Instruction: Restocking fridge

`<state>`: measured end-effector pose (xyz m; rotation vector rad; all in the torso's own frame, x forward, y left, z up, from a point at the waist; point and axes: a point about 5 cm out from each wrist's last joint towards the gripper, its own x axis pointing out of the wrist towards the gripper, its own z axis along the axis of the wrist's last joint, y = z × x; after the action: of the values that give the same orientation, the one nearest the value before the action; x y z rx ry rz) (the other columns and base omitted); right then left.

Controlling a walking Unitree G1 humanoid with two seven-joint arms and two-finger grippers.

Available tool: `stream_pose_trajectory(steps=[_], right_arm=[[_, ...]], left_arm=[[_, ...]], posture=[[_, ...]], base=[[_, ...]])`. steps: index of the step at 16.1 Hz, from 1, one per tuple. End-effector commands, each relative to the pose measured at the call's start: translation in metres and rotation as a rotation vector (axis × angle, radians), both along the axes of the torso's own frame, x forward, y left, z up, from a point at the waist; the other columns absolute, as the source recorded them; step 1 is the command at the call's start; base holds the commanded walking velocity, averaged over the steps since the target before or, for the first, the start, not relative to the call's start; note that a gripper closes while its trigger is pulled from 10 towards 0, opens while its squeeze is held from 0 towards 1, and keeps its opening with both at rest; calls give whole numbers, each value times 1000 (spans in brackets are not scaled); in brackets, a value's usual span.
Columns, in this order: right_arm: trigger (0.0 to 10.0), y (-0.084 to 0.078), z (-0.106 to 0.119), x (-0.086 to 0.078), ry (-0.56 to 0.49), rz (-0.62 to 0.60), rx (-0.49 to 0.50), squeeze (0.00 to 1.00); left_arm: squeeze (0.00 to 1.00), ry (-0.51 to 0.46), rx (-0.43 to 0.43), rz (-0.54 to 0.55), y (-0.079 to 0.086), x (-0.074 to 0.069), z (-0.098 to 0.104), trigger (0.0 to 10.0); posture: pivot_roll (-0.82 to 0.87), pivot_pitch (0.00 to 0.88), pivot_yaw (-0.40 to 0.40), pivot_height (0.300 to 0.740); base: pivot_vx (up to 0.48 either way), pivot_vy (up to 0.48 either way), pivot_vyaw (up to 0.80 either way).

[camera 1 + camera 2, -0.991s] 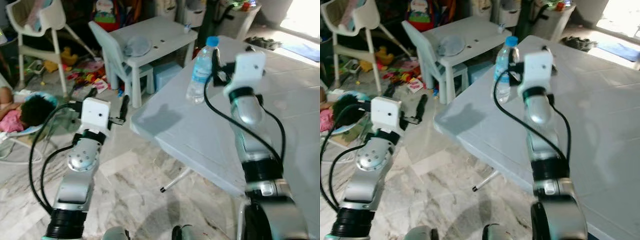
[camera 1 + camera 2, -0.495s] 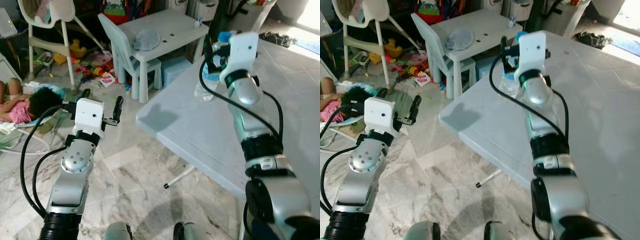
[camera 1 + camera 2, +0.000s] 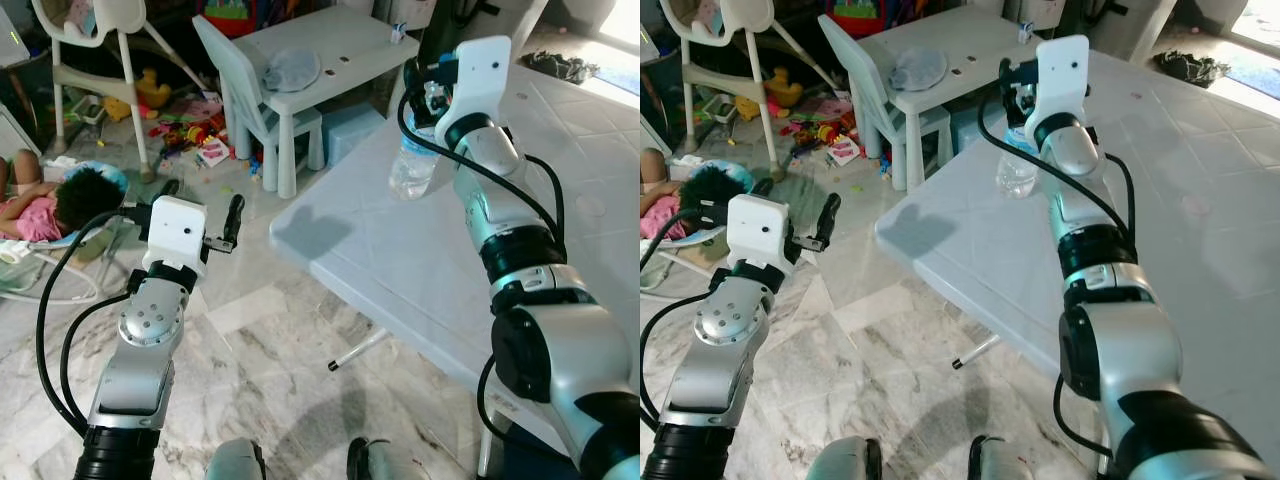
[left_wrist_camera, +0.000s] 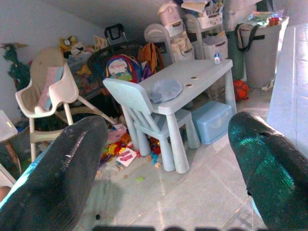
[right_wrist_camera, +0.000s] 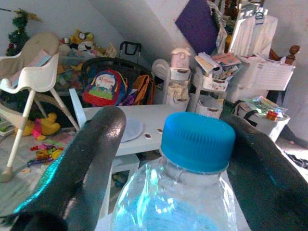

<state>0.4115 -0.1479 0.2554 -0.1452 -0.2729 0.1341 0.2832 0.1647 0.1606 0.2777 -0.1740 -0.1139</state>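
A clear plastic water bottle (image 3: 413, 165) with a blue cap (image 5: 197, 139) stands upright near the corner of a large white table (image 3: 400, 270). My right gripper (image 3: 424, 84) is open at the bottle's neck. One black finger (image 5: 82, 163) is on each side of the cap, with a little gap showing only on the left side. My left gripper (image 3: 795, 198) is open and holds nothing. It hangs over the marble floor, off the table's left edge, and its fingers (image 4: 57, 178) frame the room beyond.
A small white children's table (image 3: 320, 45) and a pale blue chair (image 3: 245, 95) stand just beyond the big table's corner. Toys (image 3: 185, 135) litter the floor by a white high chair (image 3: 90, 50). A person (image 3: 45, 200) lies in a low bouncer seat at far left.
My right gripper has moved left onto the bottle, so the cap now sits between its fingers instead of beside them. The camera has shifted. The left arm holds its pose.
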Motion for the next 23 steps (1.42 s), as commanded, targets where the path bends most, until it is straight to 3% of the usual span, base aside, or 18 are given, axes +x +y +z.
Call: stream_pose_trajectory(steps=[1,8,9,11,14,15,19,21,22,23], right_arm=[[0,-3,8,2,-16,3,-1,0],[39,-12,6,3,33,-17,-58,0],[941,-13,5,2,37,-19,-68,0],[902,-17,0,-3,59,-15,-97,0],[1647,-23,-11,-11,125,4,-136,0],[1137,-25,-14,-14,146,9,-143,0],[902,-20,-16,-32,181,50,-66,0],[2902,-8,-7,-50,30,81,12,0],[10000,-5,-8,-60,-13,74,31,0],[10000,-4,-10,-67,-45,63,32,0]], left_arm=[[0,7,15,-5,0,-2,0,10000],[0,18,8,-9,-4,0,-1,10000],[0,21,8,-9,-4,1,-2,10000],[0,33,7,-10,-3,3,-4,10000],[0,46,11,-14,-3,4,-6,10000],[0,49,13,-15,-2,4,-7,10000],[0,90,-5,15,0,7,-14,10000],[0,96,-69,55,-1,7,-17,10000],[0,98,-87,66,0,7,-18,10000],[0,100,-94,73,0,7,-19,10000]], posture=[[187,122,-7,740],[169,103,-17,740],[165,99,-18,740],[154,91,-17,740],[131,77,-11,740],[125,72,-10,740],[108,47,-19,740],[106,28,-26,740],[106,21,-26,740],[106,17,-27,740]], base=[[0,0,0],[0,0,0],[0,0,0],[0,0,0],[0,0,0],[0,0,0],[0,0,0],[0,0,0],[0,0,0],[0,0,0]])
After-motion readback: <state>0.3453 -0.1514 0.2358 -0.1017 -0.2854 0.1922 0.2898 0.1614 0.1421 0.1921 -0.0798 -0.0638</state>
